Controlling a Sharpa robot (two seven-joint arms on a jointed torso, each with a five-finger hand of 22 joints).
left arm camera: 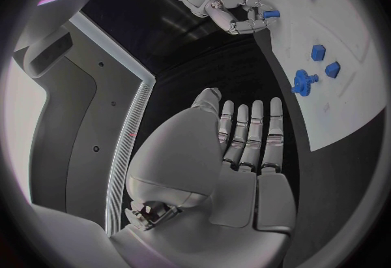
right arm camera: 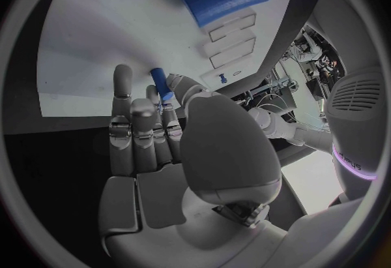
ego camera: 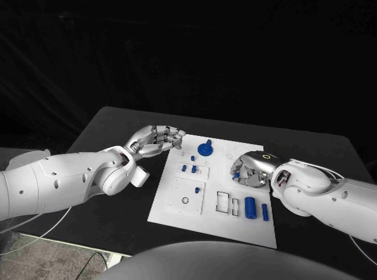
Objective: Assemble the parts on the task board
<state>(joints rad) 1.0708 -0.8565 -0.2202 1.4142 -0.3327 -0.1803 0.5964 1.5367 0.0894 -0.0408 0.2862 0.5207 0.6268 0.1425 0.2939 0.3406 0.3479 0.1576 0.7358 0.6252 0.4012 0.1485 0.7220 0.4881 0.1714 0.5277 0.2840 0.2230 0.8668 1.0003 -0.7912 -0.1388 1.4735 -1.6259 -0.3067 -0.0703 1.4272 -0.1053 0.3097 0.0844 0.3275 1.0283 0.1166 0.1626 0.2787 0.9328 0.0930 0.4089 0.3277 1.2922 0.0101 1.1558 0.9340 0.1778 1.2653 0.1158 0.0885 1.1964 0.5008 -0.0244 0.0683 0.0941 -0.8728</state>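
The white task board lies mid-table. My right hand hovers over its right edge and pinches a small blue peg between thumb and fingers; the same peg also shows in the left wrist view. My left hand hangs beside the board's far left corner, fingers stretched out, holding nothing. On the board are a blue round knobbed part, small blue pegs, a thick blue cylinder and a thin blue rod.
Rectangular slots and small round holes mark the board's near half. Black table surrounds the board, with bare room at its far side and to the left. My left forearm lies over the table's left edge.
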